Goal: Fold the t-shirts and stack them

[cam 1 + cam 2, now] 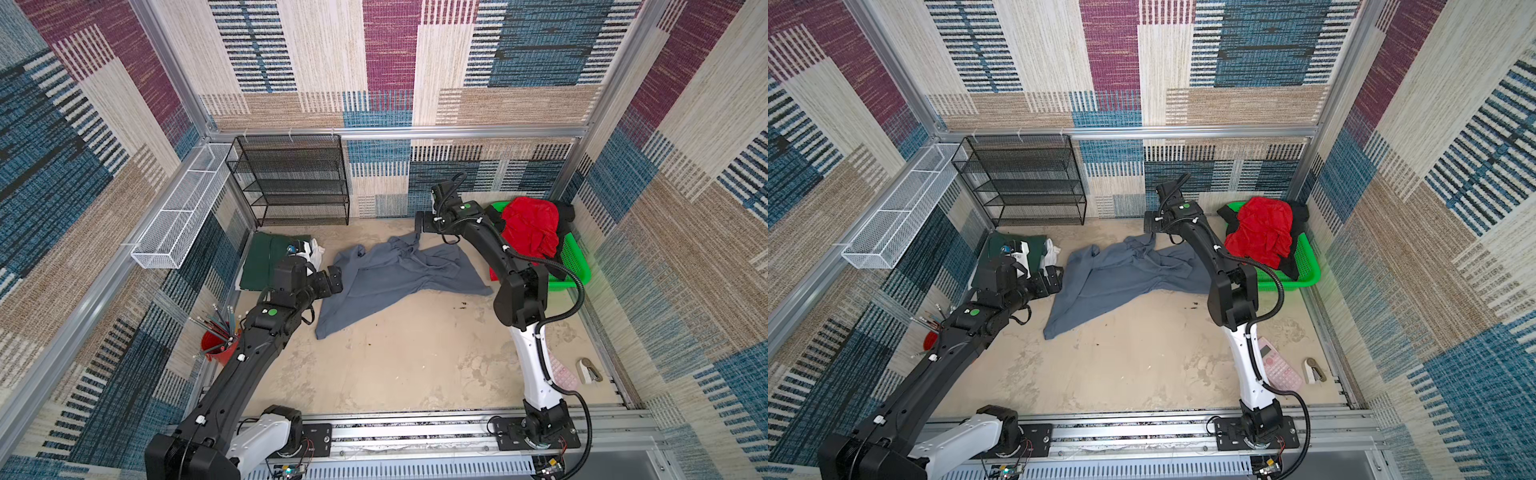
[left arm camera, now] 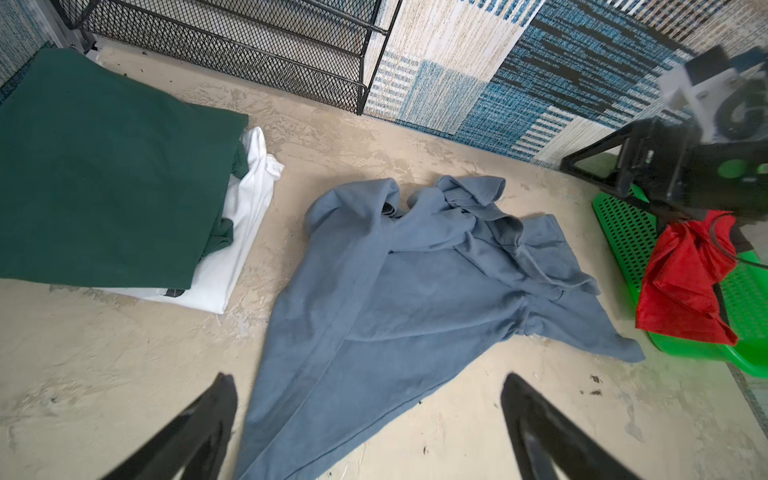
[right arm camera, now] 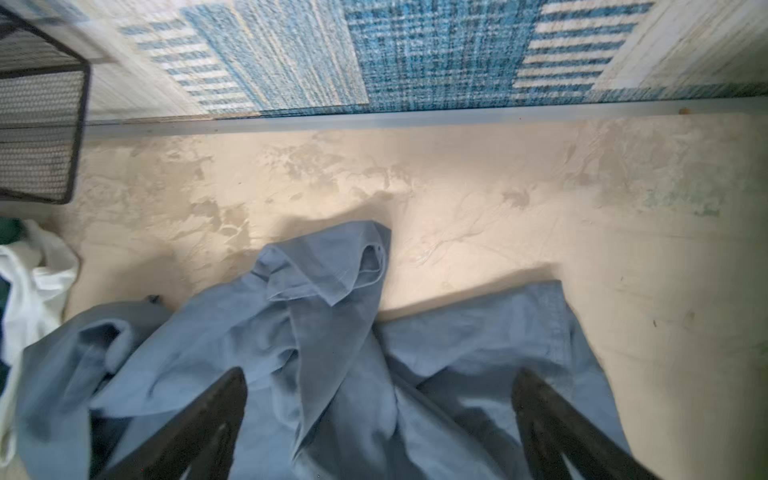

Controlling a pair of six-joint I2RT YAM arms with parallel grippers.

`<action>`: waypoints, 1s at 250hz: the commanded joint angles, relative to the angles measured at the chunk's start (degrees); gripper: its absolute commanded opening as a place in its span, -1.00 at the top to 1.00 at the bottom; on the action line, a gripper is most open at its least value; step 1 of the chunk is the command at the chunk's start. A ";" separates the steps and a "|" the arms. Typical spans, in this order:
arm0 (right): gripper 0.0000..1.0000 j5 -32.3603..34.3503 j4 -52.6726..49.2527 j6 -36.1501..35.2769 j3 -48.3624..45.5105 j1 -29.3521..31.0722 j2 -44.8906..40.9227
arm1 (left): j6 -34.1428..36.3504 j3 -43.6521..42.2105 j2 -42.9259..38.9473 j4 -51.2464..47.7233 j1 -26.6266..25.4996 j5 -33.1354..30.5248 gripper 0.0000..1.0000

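Left arm (image 1: 232,374) and right arm (image 1: 486,245) are black, white-based, green-dotted, with what seem zip-tied cables (image 1: 580,297).

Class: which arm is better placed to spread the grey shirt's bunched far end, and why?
Probably right: the right gripper hangs open just over that bunched end of the grey shirt, while the left gripper, also open, sits by its other edge.

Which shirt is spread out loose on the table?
The grey t-shirt, crumpled mid-table. The green shirt and white shirt sit folded in a stack; red shirt and black shirt are heaped in the basket.
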 commanded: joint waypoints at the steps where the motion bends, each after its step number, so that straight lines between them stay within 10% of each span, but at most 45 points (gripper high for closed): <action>1: -0.97 2.42 3.98 -0.55 -6.02 0.10 -8.75 | -0.89 -1.04 -0.52 -2.11 -0.04 2.31 -1.00; 126: -0.97 4.14 20.96 9.00 -68.74 0.08 -49.10 | -8.29 -17.54 -8.04 -6.05 -0.45 4.25 -0.95; 250: -0.97 6.59 23.73 14.12 -76.40 -0.58 -39.78 | -10.44 -19.87 0.70 -1.84 -0.39 1.96 -0.97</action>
